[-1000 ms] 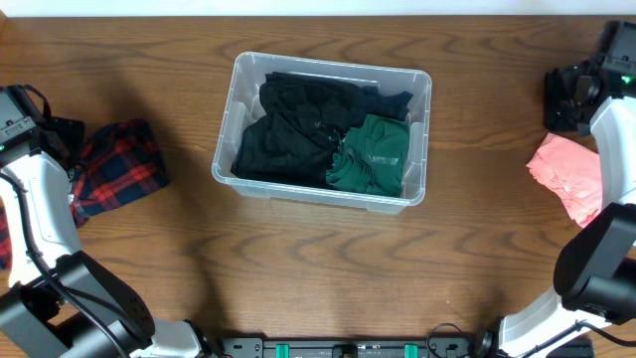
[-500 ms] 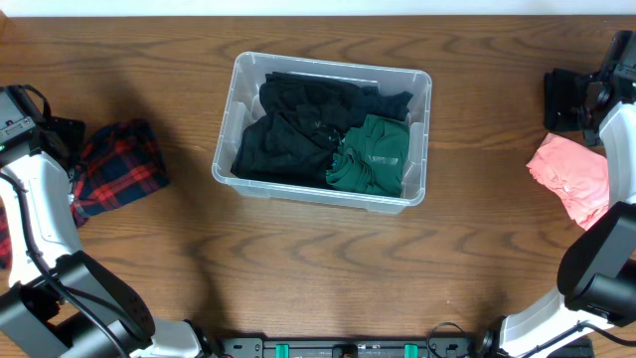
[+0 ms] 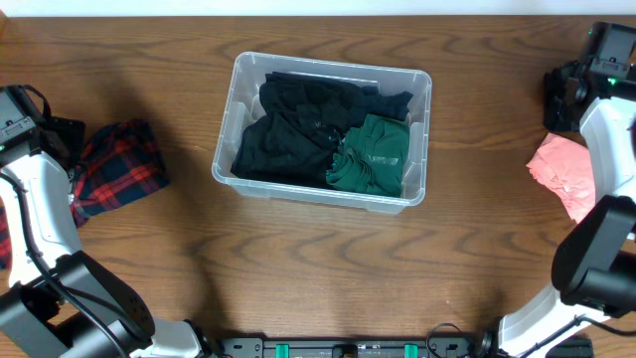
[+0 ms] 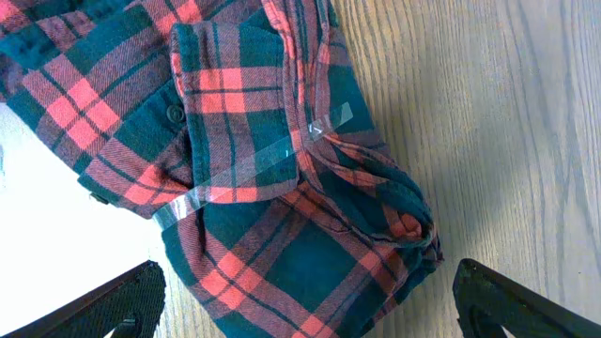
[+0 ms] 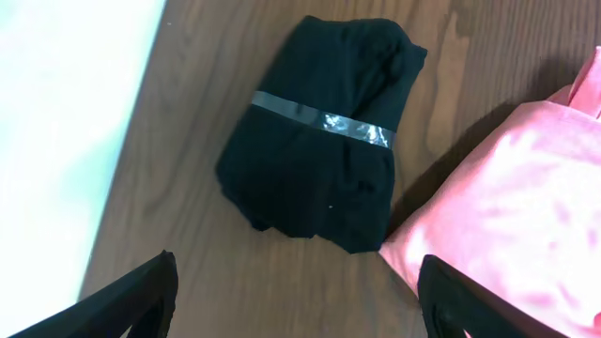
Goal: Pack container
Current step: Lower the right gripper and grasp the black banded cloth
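Observation:
The clear plastic container (image 3: 422,134) stands at the table's middle back, holding black clothes (image 3: 288,129) and a green garment (image 3: 373,154). A red-and-green plaid shirt (image 3: 119,169) lies at the far left. My left gripper (image 3: 62,134) hovers over the plaid shirt (image 4: 272,169), open and empty (image 4: 310,310). My right gripper (image 3: 563,94) is at the far right back, open and empty (image 5: 300,305), above a folded black bundle (image 5: 324,141) bound with clear tape. A pink garment (image 3: 568,177) lies beside that bundle and also shows in the right wrist view (image 5: 512,216).
The table's back edge runs close behind the black bundle, with a pale surface (image 5: 66,113) beyond it. Bare wooden tabletop (image 3: 318,268) lies in front of the container.
My right wrist has shifted slightly at the back right, over the black bundle. The left arm, the container and the clothes have not moved.

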`<state>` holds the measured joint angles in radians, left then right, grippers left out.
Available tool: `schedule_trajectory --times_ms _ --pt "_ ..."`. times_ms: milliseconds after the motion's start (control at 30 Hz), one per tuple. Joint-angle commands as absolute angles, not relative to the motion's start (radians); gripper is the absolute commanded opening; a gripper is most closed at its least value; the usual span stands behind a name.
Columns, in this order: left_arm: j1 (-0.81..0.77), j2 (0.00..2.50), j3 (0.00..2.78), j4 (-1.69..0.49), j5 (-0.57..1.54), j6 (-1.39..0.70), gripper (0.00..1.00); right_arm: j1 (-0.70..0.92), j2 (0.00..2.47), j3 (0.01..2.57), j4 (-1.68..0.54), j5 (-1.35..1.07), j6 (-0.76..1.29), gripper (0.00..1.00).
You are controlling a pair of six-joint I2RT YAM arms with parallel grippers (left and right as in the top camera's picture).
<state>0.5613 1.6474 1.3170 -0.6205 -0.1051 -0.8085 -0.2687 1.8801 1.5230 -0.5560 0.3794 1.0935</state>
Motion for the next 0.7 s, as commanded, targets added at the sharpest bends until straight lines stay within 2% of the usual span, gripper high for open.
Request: schedule_trajectory --times_ms 0,233,667 --pt "0.566 1.656 1.317 -0.62 -0.121 -0.81 0.98 -0.267 1.942 1.516 -0.551 0.407 1.102 0.79" --pt "0.566 1.656 1.317 -0.62 -0.121 -0.81 0.98 -0.268 2.048 1.516 -0.456 0.381 1.013 0.77" --pt "0.566 1.656 1.317 -0.62 -0.121 -0.81 0.98 -0.292 2.106 1.516 -0.322 0.37 1.009 0.79"
